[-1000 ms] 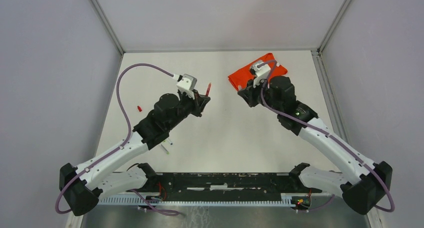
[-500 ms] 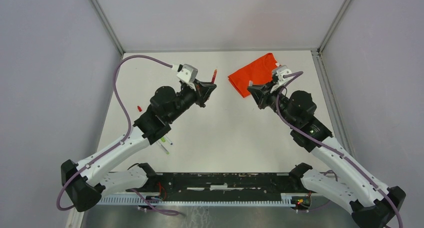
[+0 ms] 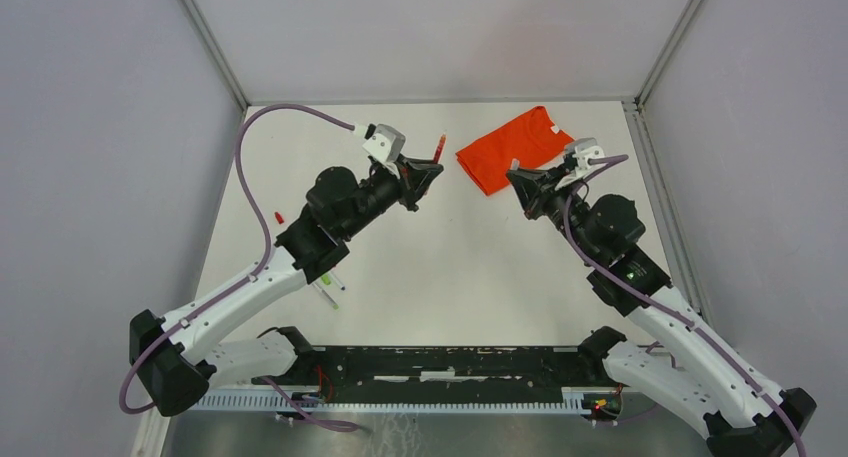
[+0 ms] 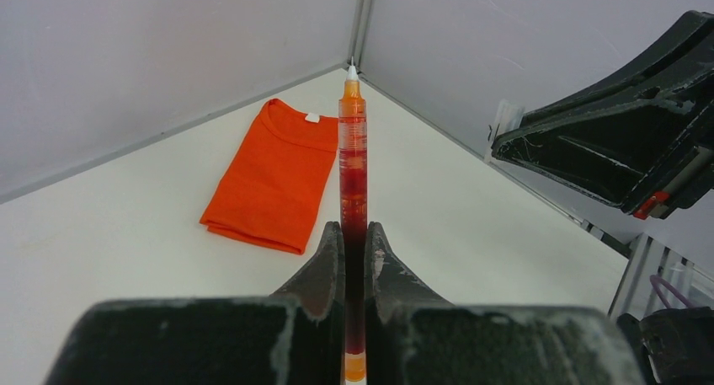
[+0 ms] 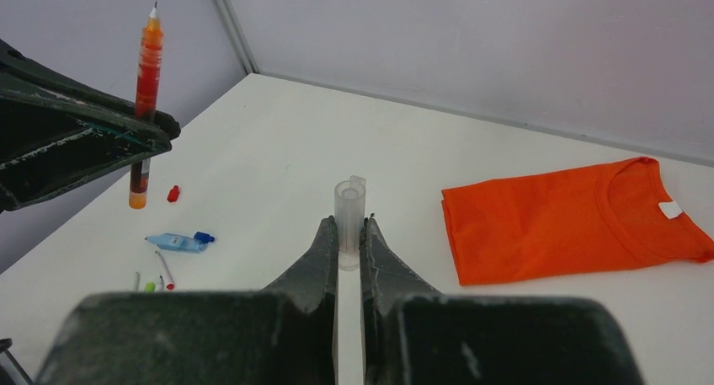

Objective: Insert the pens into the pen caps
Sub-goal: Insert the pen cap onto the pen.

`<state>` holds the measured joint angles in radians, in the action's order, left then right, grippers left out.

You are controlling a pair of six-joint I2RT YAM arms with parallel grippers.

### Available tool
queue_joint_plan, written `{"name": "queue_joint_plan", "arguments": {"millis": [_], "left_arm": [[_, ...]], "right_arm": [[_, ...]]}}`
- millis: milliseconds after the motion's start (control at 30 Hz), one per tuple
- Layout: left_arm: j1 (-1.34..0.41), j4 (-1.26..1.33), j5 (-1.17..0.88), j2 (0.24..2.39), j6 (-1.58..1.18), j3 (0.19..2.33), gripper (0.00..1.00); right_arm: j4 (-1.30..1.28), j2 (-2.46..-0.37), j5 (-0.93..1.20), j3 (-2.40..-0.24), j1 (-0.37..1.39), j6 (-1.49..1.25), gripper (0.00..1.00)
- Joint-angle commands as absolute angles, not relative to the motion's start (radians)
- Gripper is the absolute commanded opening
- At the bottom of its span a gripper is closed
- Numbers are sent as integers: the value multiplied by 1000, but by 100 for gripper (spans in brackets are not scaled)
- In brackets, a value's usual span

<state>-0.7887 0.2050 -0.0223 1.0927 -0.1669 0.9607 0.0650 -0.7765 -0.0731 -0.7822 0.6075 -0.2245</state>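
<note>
Orange-red pen (image 4: 353, 174): gripped in the left end effector (image 4: 354, 232). I read its white tip pointing up above the fingers, its tail end below them, raised off the worktop (image 3: 480, 277).
Left end effector: closed on the pen barrel, both fingers touching it.
Left arm (image 3: 250, 287): extended forward and inward, wrist raised, aimed toward the right arm (image 3: 640, 277).
Clear cap (image 5: 349, 201): pinched in the right end effector (image 5: 349, 225), open mouth pointing outward.
Right end effector: closed on the cap.
Right arm: extended toward the far side, wrist turned inward. I see the two end effectors facing each other, well apart.
Orange shirt (image 3: 515, 147): folded flat on the worktop, just beyond the right end effector.
Red cap (image 3: 279, 217): loose on the worktop, left of the left arm.
Loose pens (image 3: 330, 289): on the worktop beside the left forearm.
</note>
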Motion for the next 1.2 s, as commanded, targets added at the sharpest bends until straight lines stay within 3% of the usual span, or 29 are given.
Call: {"name": "queue_joint_plan", "arguments": {"millis": [0, 500, 1167], "left_arm": [[-792, 255, -70, 1089, -136, 948, 2], [-794, 273, -130, 1085, -159, 908, 2], [-853, 236, -173, 1114, -113, 925, 2]], "right_arm": [[169, -748, -104, -755, 606, -280, 0], [327, -718, -135, -689, 606, -358, 0], [446, -772, -60, -781, 606, -330, 0]]}}
